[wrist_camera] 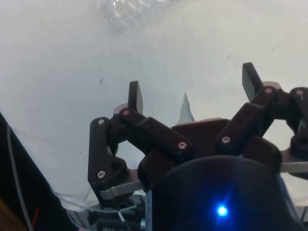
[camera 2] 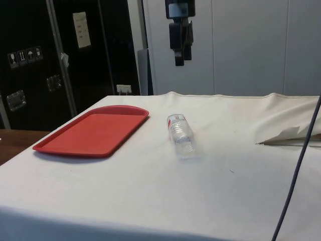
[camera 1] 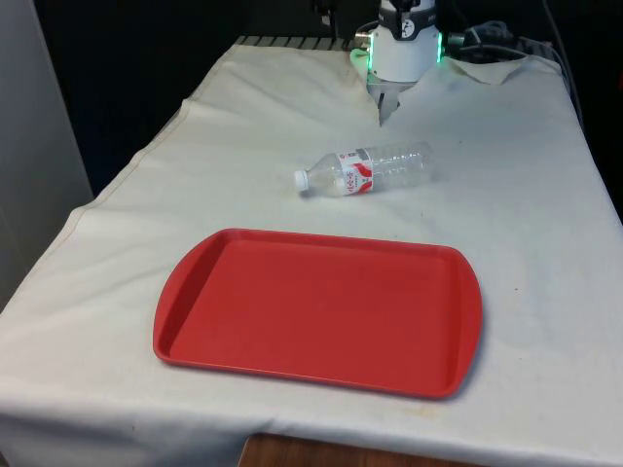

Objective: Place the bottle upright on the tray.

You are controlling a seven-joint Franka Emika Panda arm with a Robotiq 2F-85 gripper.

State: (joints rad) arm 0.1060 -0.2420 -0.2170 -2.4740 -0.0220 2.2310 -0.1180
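A clear plastic bottle (camera 1: pixel 365 169) with a white cap and a red-and-white label lies on its side on the white cloth, cap toward the front view's left. It also lies flat in the side view (camera 2: pixel 180 134), and its base end (wrist_camera: pixel 130 12) shows past the fingers in the wrist view. A red tray (camera 1: pixel 321 309) sits flat and bare between the bottle and the table's near edge, also seen from the side (camera 2: pixel 95 131). My gripper (camera 1: pixel 387 107) hangs well above the cloth behind the bottle (camera 2: pixel 180 52). It is open (wrist_camera: pixel 192 89), with nothing between the fingers.
A folded flap of cloth (camera 1: pixel 492 68) and cables lie at the far end by the robot's base. A dark cable (camera 2: pixel 296 170) hangs across the side view's right. Bare cloth (camera 1: pixel 545 224) surrounds the tray and bottle.
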